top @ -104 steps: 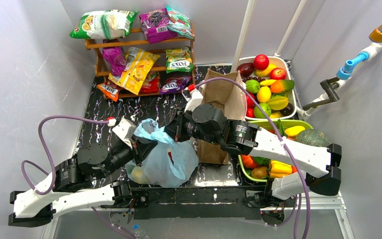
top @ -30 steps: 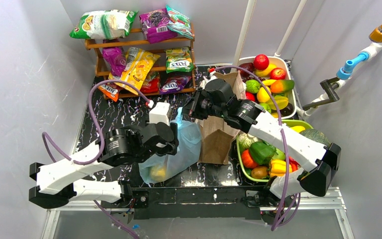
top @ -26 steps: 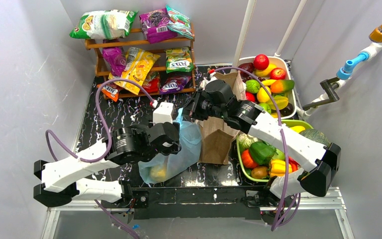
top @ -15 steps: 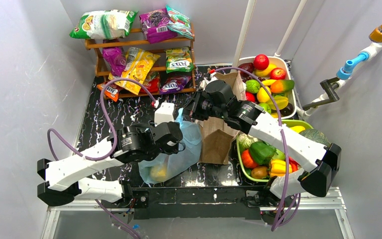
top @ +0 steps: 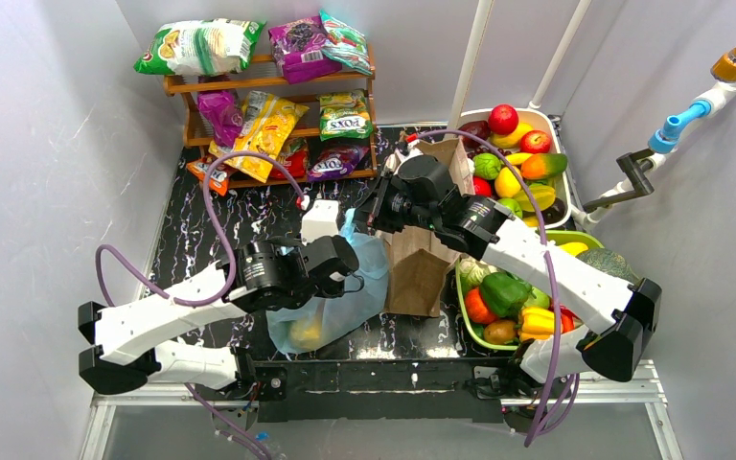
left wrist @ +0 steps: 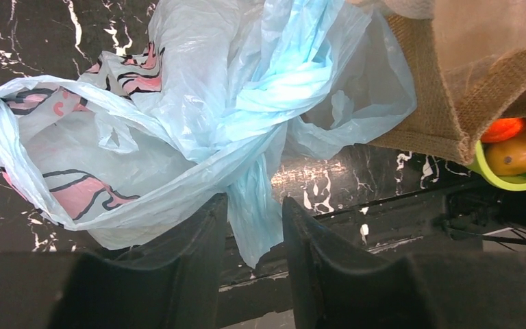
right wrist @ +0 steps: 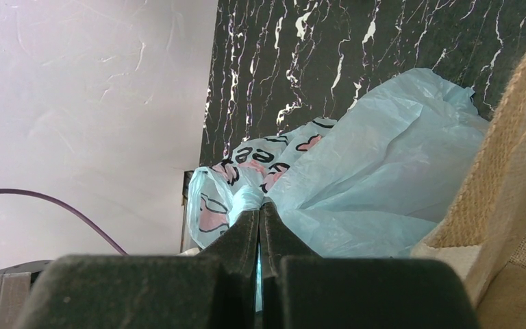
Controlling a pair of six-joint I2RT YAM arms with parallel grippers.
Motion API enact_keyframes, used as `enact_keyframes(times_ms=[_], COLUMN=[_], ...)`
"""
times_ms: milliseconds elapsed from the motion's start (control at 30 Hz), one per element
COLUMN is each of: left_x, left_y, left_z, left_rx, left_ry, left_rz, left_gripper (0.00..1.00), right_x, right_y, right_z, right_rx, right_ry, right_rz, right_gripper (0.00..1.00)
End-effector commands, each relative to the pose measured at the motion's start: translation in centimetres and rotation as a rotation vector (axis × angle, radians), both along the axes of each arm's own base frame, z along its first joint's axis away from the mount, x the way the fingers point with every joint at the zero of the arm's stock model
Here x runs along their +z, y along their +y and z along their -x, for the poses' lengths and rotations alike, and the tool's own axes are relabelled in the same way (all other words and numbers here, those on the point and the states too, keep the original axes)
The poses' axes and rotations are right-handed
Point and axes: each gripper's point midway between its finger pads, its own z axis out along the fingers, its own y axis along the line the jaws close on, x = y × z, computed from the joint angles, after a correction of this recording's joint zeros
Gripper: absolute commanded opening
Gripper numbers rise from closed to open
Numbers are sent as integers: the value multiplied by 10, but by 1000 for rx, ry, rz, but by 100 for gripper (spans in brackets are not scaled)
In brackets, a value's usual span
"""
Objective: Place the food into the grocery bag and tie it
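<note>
The light-blue grocery bag (top: 359,292) lies on the black marbled table, left of the brown bag. A yellow piece of food (top: 303,333) shows through its near end. My right gripper (top: 356,222) is shut on a bunched handle at the bag's far end; in the right wrist view (right wrist: 260,205) blue plastic is pinched between the closed jaws. My left gripper (top: 350,278) hovers over the bag's middle. In the left wrist view (left wrist: 255,205) its jaws stand apart, with a hanging strand of the bag's twisted plastic (left wrist: 264,116) between them, against the left finger (left wrist: 205,233).
A brown burlap bag (top: 426,240) stands right of the grocery bag, touching it. A green tray of vegetables (top: 517,307) is at the right front, a white tub of fruit (top: 513,163) behind it. A wooden shelf with snack packs (top: 268,96) stands at the back.
The left arm has swung right and down, bringing its gripper over the bag's middle. The right gripper went back from the bag's middle earlier and has since held still on the handle.
</note>
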Motion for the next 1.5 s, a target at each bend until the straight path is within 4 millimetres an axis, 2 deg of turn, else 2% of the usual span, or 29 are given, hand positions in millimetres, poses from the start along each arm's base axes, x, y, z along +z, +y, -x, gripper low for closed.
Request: enact_keyframes(times_ms=[0, 100, 200, 300, 333, 500, 633, 833, 1067, 1200, 1333, 1467], left_x=[0, -4, -8, -9, -8, -2, -5, -11, -39, -59, -69, -57], left_y=[14, 15, 14, 16, 17, 20, 21, 49, 80, 93, 101, 101], left_z=[-6, -7, -8, -8, -8, -3, 12, 46, 84, 102, 106, 98], left_rx=[55, 62, 64, 64, 65, 31, -65, -142, -181, -133, -83, -82], left_ry=[-16, -8, -1, -8, -13, -13, 27, 110, 237, 309, 317, 268], left_rz=[-66, -90, -94, -93, -86, -52, -17, 61, 120, 194, 268, 272], left_gripper=[33, 32, 27, 9, 0, 0, 0, 0, 0, 0, 0, 0], right_x=[20, 23, 24, 24, 24, 25, 28, 28, 21, 4, -8, -4], right_y=[-1, 0, 1, 0, 0, -2, -6, -18, -26, -32, -30, -20], right_z=[0, 0, 0, 0, 0, -3, -10, -31, -57, -68, -68, -57], right_rx=[-12, -10, -9, -11, -13, -29, -54, -124, -189, -219, -188, -78], right_ry=[-45, -47, -46, -46, -48, -50, -47, -27, -8, 19, 24, 11], right_rz=[-57, -61, -63, -67, -69, -67, -67, -69, -61, -36, -15, -22], right_gripper=[1, 1, 1, 1, 1, 1, 1, 1, 1, 1, 1, 1])
